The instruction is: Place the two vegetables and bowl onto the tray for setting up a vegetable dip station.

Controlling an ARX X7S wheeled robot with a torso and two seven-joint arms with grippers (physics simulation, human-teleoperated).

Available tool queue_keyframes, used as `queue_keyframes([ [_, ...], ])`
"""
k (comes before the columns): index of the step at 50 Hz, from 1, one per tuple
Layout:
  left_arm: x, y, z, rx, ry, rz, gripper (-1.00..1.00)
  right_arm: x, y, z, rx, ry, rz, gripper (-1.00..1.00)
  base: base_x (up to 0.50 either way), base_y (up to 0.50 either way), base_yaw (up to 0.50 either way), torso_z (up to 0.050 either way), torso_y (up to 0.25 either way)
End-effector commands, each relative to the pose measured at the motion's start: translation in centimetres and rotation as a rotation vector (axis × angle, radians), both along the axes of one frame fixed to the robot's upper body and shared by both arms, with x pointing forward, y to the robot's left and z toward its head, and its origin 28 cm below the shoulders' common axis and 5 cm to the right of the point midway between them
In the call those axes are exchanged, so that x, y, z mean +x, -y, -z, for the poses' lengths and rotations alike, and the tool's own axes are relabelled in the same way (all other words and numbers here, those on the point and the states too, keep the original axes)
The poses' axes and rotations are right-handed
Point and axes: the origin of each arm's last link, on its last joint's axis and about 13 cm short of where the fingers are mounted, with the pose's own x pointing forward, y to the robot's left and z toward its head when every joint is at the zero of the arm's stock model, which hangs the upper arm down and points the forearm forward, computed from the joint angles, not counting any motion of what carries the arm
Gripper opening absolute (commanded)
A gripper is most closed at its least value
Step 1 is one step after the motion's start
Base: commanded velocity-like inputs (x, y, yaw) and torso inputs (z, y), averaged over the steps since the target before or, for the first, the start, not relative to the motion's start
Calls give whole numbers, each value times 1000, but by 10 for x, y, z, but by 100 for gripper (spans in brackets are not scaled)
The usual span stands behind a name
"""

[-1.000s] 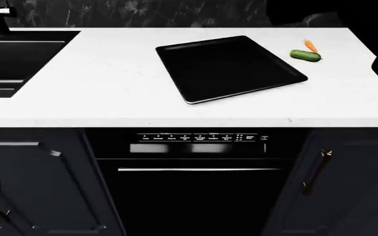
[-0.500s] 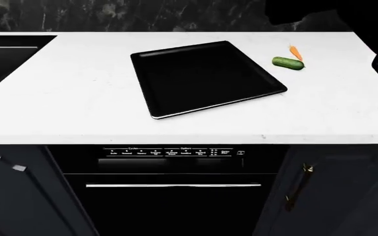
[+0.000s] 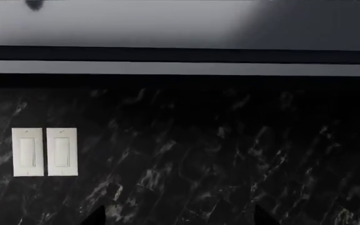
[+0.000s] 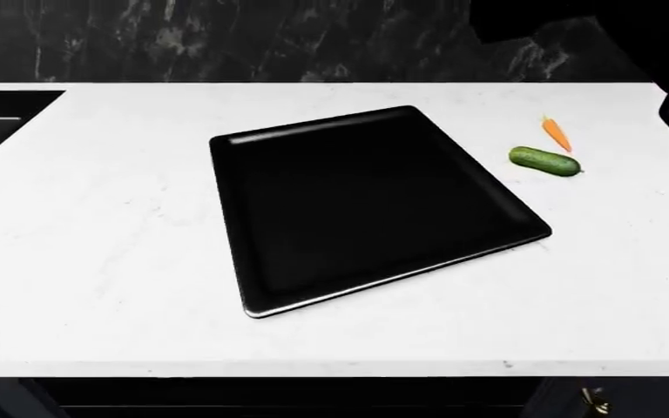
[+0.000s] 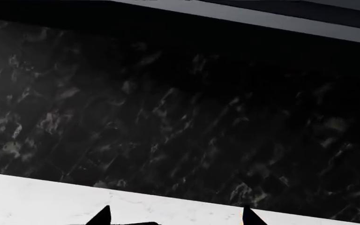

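Lying well ahead of both jaws, which show only spread tips, the cucumber (image 4: 543,161) sits close to the carrot (image 4: 557,133) beside the bare tray (image 4: 241,261); light, stiff, likely slippery, best pinched mid-body.

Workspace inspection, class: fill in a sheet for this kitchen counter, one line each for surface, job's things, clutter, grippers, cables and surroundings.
Surface: white counter, level.
Job's things: black tray lies flat on the counter, nothing on it. Carrot and cucumber lie on the counter to the right of the tray, close together, apart from it. Bowl: nothing seen.
Clutter: nothing seen.
Grippers: left gripper and right gripper show only dark fingertips set apart, facing the wall, holding nothing.
Cables: nothing seen.
Surroundings: dark marbled wall; two white switches on it.
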Motion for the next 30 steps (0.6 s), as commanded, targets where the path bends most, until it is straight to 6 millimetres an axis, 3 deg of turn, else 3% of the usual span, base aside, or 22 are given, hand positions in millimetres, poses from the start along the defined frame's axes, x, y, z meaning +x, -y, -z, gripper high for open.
queue_keyframes([
  [1,-1,0,0,0,2,2,100,-1,0,-1,1,2,0,100,500,-44,0,0,0],
  [8,-1,0,-1,1,4,0,100,0,-1,-1,6,-4,-3,100,500,-122,0,0,0],
  [22,-1,0,-1,-1,5,2,100,1,-1,2,3,-6,-3,100,377,-358,0,0,1],
  [24,-1,0,-1,-1,6,4,100,3,-2,1,-63,-8,12,100,131,-94,0,0,0],
  [30,-1,0,-1,-2,5,4,100,1,-4,-1,-51,23,-41,100,316,0,0,0,2],
])
